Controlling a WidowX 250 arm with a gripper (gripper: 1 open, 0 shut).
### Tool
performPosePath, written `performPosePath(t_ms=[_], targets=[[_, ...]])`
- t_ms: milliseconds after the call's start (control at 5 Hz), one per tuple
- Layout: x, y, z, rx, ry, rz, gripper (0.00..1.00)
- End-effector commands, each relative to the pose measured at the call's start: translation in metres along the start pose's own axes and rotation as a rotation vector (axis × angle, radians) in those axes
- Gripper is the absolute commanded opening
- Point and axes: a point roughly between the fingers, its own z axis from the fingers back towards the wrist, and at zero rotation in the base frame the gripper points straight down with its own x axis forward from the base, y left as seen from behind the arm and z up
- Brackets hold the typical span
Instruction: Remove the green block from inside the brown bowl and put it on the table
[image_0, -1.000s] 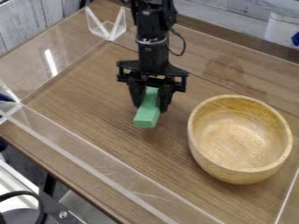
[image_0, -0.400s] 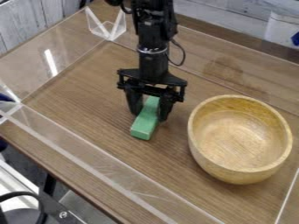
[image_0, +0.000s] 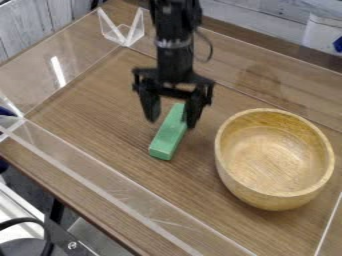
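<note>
The table (image_0: 94, 110) fills nearly the whole view, a brown wood-grain top fenced by low clear acrylic walls (image_0: 80, 205) that catch glare along the near and left edges. Beyond the far wall the background is pale and blurred, and a small clear bracket-like piece (image_0: 123, 28) stands at the far edge; what it is cannot be made out.

The black robot arm (image_0: 173, 30) comes down from the top centre, roughly upright, and hides the strip of table directly behind it.

To the right sits the brown bowl (image_0: 275, 157), round, light tan, thick-rimmed, its grain visible inside. Nothing lies in it. It is near the arm but apart from it, with bare table between.

The gripper (image_0: 174, 97) points downward over the table left of the bowl. Its two dark fingers (image_0: 147, 98) are spread wide, one on either side of the upper end of the block, and grasp nothing. The picture is a little smeared here, so whether a fingertip brushes the block is hard to say; they appear just clear of it.

The green block (image_0: 168, 133) lies flat on the table, outside the bowl and just left of its rim, its long side running from the gripper toward the near edge.
</note>
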Motion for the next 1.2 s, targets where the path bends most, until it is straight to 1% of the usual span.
performPosePath(t_ms=[0, 200, 400, 600, 800, 1000], targets=[[0.006, -0.003, 0.049, -0.025, -0.12, -0.005, 1.0], [0.0, -0.006, 0.061, -0.018, -0.124, -0.02, 1.0], [-0.005, -0.006, 0.053, 0.011, -0.105, -0.058, 1.0], [-0.008, -0.005, 0.041, 0.036, -0.081, -0.081, 1.0], [-0.01, -0.004, 0.033, 0.045, -0.065, -0.097, 1.0], [-0.01, -0.005, 0.03, 0.049, -0.06, -0.105, 1.0]])
